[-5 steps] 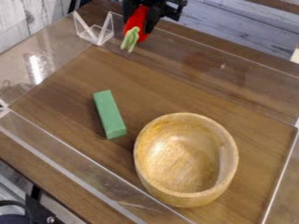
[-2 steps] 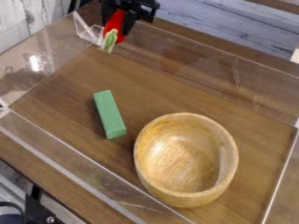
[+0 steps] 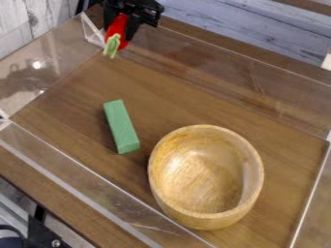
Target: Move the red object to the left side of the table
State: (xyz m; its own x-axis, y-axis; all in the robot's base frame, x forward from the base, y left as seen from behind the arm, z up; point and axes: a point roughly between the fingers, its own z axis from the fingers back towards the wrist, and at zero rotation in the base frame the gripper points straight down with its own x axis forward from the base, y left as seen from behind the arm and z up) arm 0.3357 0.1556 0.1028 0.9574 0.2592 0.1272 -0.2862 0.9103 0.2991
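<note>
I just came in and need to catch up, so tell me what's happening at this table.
The robot's dark fingers are closed on the red object, a small toy with a yellow-green end pointing down, near the table's far left corner. Whether it touches the table or hangs above it, I can't tell. Nearer the camera, a green block lies on the wood, with a round wooden bowl to its right; neither is being handled.

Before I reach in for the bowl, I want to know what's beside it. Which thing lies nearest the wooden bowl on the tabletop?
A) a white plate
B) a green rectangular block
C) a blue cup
B: the green block lies on the tabletop just beside the wooden bowl.
</note>
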